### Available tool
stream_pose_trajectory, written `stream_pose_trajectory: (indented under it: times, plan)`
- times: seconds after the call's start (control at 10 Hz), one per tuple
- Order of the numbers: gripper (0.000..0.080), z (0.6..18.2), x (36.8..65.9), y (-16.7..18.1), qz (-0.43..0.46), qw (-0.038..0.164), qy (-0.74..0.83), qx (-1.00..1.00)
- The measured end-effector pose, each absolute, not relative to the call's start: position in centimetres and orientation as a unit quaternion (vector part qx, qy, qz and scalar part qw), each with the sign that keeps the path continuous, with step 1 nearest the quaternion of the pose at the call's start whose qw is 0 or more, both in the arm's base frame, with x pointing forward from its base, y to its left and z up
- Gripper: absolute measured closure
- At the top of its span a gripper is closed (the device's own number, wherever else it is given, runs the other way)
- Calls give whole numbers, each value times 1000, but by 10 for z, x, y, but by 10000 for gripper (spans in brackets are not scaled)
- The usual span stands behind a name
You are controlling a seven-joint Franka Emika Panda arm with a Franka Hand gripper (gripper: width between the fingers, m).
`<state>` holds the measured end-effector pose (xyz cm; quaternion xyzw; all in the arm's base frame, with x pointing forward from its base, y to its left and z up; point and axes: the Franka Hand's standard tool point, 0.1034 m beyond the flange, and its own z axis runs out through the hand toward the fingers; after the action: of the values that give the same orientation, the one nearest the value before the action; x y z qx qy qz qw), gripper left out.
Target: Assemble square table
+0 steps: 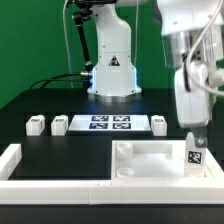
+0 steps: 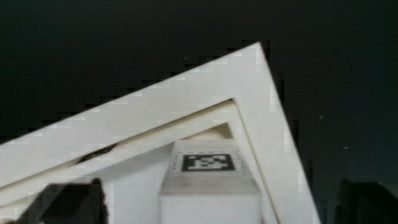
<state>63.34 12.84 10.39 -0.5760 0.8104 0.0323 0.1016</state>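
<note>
The white square tabletop [image 1: 148, 160] lies flat at the front, towards the exterior view's right, with raised notched corners. My gripper [image 1: 192, 141] hangs over its right corner, open over a small white tagged leg [image 1: 193, 156] standing upright on that corner. In the wrist view the leg [image 2: 192, 185] shows between my dark fingers [image 2: 64, 203], its tag facing the camera, with a white tabletop corner [image 2: 240, 85] beyond it. Three more legs lie on the black table: two on the exterior view's left [image 1: 36, 124] [image 1: 59, 123] and one on its right [image 1: 159, 122].
The marker board [image 1: 105, 123] lies mid-table in front of the robot base [image 1: 112, 75]. A long white border rail [image 1: 20, 165] runs along the front and the exterior view's left side. Cables trail behind at the left.
</note>
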Motion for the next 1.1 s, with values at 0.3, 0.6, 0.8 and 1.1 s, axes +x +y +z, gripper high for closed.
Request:
stream_pose_trajectory:
  times: [0.3, 0.6, 0.8, 1.1]
  plan:
    - [151, 104, 632, 130, 33, 101, 806, -583]
    - [151, 104, 631, 131, 33, 100, 805, -584]
    - [151, 103, 631, 131, 33, 100, 804, -585]
    - [151, 103, 631, 131, 31, 101, 790, -604]
